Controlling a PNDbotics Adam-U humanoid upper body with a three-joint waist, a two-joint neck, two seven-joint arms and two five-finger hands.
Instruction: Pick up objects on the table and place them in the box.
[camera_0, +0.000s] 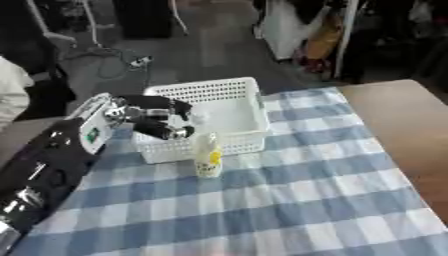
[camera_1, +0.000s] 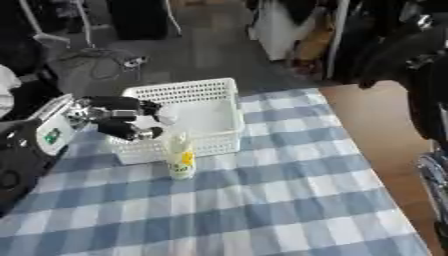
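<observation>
Left eye view | left hand open and empty over basket rim | bottle upright beside front wall

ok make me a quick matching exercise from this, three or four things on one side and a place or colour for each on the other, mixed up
Things:
1. basket
2. bottle
3. left hand
4. tablecloth

Descriptions:
A. blue and white checks
B. white, with perforated walls
C. upright just in front of the basket
D. black, at the basket's left wall

Pairs: 1-B, 2-C, 3-D, 4-A
</observation>
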